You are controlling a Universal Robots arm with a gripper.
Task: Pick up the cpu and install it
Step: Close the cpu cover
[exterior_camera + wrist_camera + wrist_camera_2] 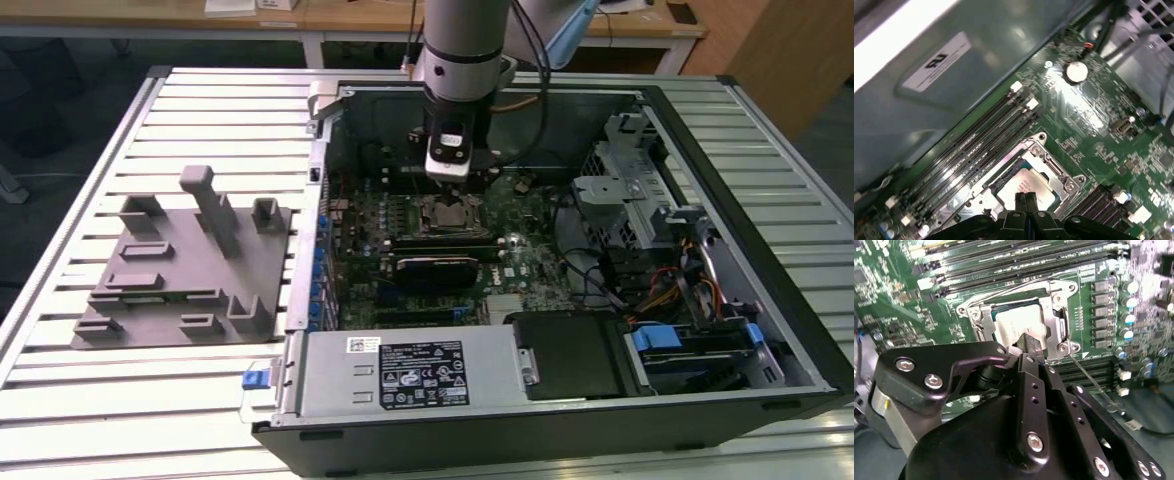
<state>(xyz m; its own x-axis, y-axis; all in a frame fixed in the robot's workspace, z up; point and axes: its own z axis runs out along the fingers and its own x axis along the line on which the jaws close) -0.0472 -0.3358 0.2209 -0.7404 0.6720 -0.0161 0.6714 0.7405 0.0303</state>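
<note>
- The gripper [1030,343] hung low over the board, its fingers pinched together with nothing between them.
- Just under the tips, the cpu [1016,322] lay flat inside the socket frame [974,315].
- It looked light, stiff, slick-topped and probably fragile, so it was best gripped by two opposite edges.
- Beyond ran the memory slots [979,143], then the case wall [1004,50].

cpu [1016,322] | pale silvery square top | lying flat in the motherboard socket (metal frame around it)
</note>
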